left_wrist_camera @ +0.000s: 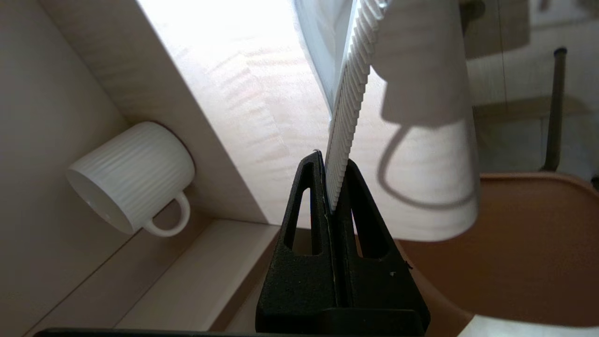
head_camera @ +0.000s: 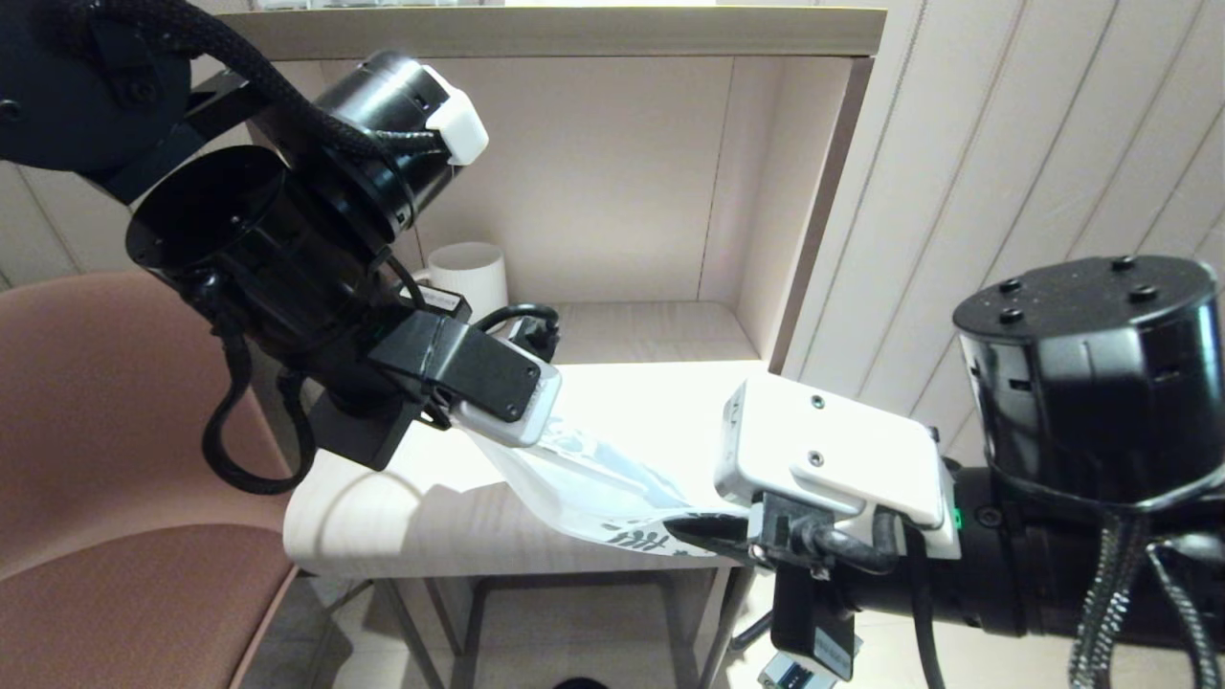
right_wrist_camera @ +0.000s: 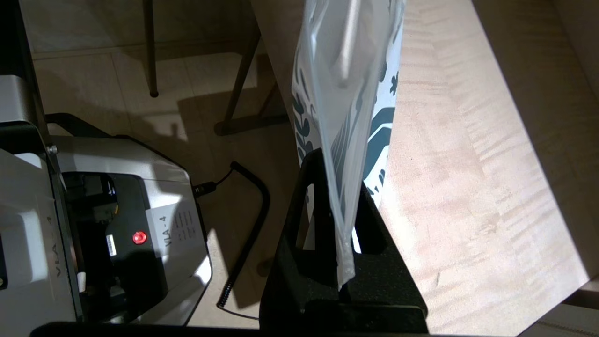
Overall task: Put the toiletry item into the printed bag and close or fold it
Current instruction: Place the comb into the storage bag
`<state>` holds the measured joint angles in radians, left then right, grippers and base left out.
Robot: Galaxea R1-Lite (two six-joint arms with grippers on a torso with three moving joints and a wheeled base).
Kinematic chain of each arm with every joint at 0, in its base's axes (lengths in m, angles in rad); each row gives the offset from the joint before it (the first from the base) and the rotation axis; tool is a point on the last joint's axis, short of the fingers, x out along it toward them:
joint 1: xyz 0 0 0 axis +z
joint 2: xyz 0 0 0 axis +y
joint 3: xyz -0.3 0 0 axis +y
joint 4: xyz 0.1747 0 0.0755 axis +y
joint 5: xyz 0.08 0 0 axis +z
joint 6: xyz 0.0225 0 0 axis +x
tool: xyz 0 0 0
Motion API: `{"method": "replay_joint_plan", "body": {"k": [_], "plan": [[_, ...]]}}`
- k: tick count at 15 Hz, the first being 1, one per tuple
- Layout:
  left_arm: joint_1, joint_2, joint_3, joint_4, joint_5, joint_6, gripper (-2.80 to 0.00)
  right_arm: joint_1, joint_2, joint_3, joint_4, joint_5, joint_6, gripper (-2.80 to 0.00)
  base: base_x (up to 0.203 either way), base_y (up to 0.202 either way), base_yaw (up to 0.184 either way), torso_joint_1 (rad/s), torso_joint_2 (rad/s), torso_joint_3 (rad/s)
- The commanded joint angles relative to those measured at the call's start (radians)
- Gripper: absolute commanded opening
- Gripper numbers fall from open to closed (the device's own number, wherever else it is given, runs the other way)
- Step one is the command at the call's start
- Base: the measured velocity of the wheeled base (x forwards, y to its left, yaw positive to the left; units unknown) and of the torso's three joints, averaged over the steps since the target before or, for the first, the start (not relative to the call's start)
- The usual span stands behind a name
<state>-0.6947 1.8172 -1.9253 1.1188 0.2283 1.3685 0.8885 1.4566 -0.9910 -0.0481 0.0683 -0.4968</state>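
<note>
My left gripper (left_wrist_camera: 334, 161) is shut on the toothed end of the white comb (left_wrist_camera: 348, 107), which is the toiletry item. The comb's far end reaches into the translucent mouth of the printed bag (left_wrist_camera: 323, 51). In the head view the bag (head_camera: 593, 478) hangs above the table's front edge, stretched between the two grippers. Its dark leaf prints are at the right gripper's end. My right gripper (right_wrist_camera: 339, 173) is shut on the bag's edge (right_wrist_camera: 344, 140). The left gripper's fingers are hidden under its wrist in the head view.
A white ribbed mug (head_camera: 469, 273) stands in the shelf niche behind the left arm. The pale wooden table (head_camera: 383, 517) is lit brightly. A brown chair (head_camera: 96, 431) stands to its left. The robot's base (right_wrist_camera: 117, 210) and a cable are on the floor below the table edge.
</note>
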Motion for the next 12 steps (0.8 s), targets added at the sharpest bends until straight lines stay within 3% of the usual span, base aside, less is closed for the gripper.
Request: {"method": "replay_joint_plan", "body": {"k": [1,3,6,10,12], "plan": [[0.000,-0.029,0.003,0.042,0.042,0.047,-2.80,0.003,-0.005,0.021,-0.001,0.001,-0.003,-2.80,0.000,0.000,0.000,0.000,0.00,0.000],[-0.001,-0.039,0.000,0.043,0.082,0.063,-2.80,0.019,-0.005,0.031,-0.001,0.001,-0.003,-2.80,0.000,0.000,0.000,0.000,0.00,0.000],[-0.008,-0.048,-0.001,0.041,0.087,0.078,-2.80,0.030,-0.001,0.031,-0.001,0.001,-0.002,-2.80,0.000,0.000,0.000,0.000,0.00,0.000],[-0.076,-0.035,-0.003,0.019,0.153,0.077,-2.80,0.048,0.000,0.020,-0.003,0.001,-0.002,-2.80,0.000,0.000,0.000,0.000,0.00,0.000],[-0.098,-0.019,-0.003,0.001,0.155,0.075,-2.80,0.056,-0.004,0.020,-0.003,-0.001,0.000,-2.80,0.000,0.000,0.000,0.000,0.00,0.000]]}}
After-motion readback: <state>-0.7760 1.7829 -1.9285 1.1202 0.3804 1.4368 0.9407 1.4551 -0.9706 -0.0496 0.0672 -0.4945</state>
